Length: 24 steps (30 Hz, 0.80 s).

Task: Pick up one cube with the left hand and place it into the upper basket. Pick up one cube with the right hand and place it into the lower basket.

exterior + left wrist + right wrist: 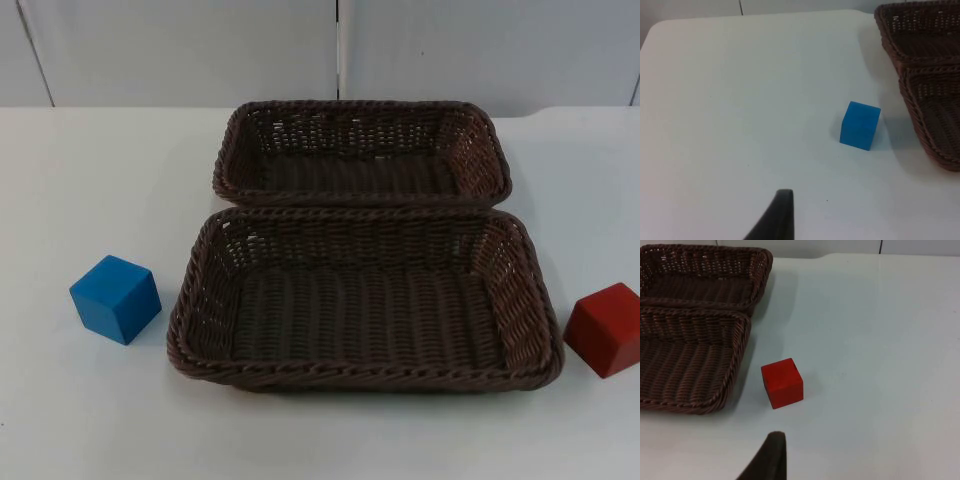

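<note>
Blue cube (115, 298) sits on the white table (90, 420) at left of the top view, just beside the lower basket (365, 378). Red cube (605, 328) sits at right edge, near the same basket. Upper basket (362, 197) touches it behind. Both baskets empty. Left gripper (775, 220) and right gripper (770, 460) hang above the table; finger state: cannot tell.

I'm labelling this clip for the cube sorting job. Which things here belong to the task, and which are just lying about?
Part of the job:
blue cube
red cube
upper basket
lower basket

Just there:
table
partition wall
Nothing else lies loose on the table.
</note>
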Each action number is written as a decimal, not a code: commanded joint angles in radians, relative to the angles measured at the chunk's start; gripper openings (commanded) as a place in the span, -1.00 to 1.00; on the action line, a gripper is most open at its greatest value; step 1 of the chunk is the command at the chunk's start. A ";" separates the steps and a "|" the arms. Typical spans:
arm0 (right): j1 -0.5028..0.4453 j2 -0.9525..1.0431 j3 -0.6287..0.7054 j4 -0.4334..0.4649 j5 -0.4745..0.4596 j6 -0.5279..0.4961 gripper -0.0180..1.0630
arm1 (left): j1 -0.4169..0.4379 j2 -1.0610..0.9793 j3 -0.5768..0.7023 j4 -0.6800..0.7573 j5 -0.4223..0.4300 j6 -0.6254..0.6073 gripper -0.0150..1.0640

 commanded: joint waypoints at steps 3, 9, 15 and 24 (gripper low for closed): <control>-0.007 -0.002 0.006 -0.002 -0.007 0.003 0.98 | 0.004 -0.004 0.006 0.005 0.004 -0.004 0.98; -0.007 -0.002 0.006 -0.002 -0.007 0.003 0.98 | 0.004 -0.004 0.006 0.005 0.004 -0.004 0.98; -0.007 -0.002 0.006 -0.002 -0.007 0.003 0.98 | 0.004 -0.004 0.006 0.005 0.004 -0.004 0.98; -0.007 -0.002 0.006 -0.002 -0.007 0.003 0.98 | 0.004 -0.004 0.006 0.005 0.004 -0.004 0.97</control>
